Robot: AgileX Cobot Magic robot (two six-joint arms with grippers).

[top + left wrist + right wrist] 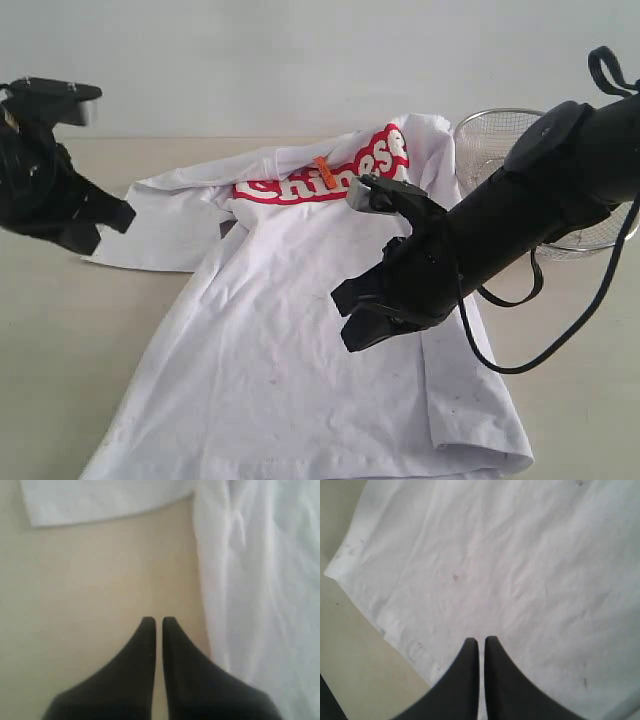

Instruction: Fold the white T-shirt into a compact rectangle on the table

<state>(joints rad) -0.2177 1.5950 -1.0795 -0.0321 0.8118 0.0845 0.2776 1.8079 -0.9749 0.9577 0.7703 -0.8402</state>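
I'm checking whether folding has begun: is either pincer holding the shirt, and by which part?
Nothing is held. The left pincer is shut over bare table beside the shirt; the right pincer is shut above it, with no cloth pinched.

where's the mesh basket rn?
Exterior view, far right of the table: the basket sits beside the lettered end of the T-shirt, partly hidden behind the right arm.

1 white T-shirt (300, 350), 1 table (60, 330), 1 wire-mesh basket (490, 140), 1 left claw (156, 622), 1 right claw (481, 641)
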